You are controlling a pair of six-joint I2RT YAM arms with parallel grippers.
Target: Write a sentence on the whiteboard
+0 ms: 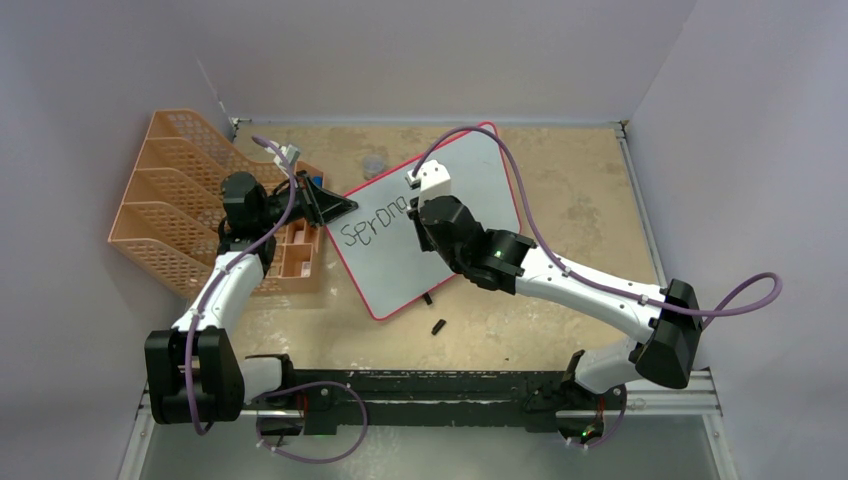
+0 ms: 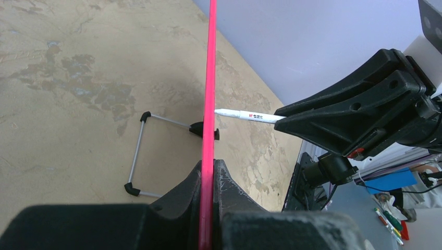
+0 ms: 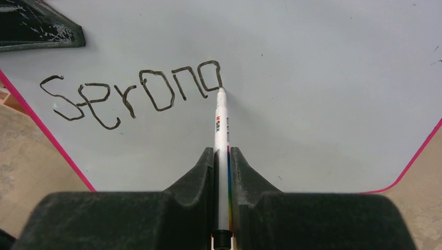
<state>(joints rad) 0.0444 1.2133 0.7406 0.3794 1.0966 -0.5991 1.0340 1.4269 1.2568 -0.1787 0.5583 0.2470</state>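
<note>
The whiteboard (image 1: 480, 190) stands tilted at mid-table, pale with a red-pink frame. My left gripper (image 1: 343, 208) is shut on its left edge; the left wrist view shows the jaws (image 2: 209, 166) pinching the red frame (image 2: 211, 78). My right gripper (image 3: 222, 154) is shut on a white marker (image 3: 221, 125). The marker's tip touches the board at the tail of the last letter. The sentence (image 3: 130, 94) reads roughly "Serona" in black, one slanted line (image 1: 372, 226). The marker (image 2: 250, 115) also shows side-on in the left wrist view, touching the board's face.
An orange mesh file rack (image 1: 165, 205) stands at the left with a small orange tray (image 1: 297, 258) beside it. A black cap (image 1: 438, 326) lies on the table below the board. The board's wire stand (image 2: 136, 156) props it from behind. Walls close in on three sides.
</note>
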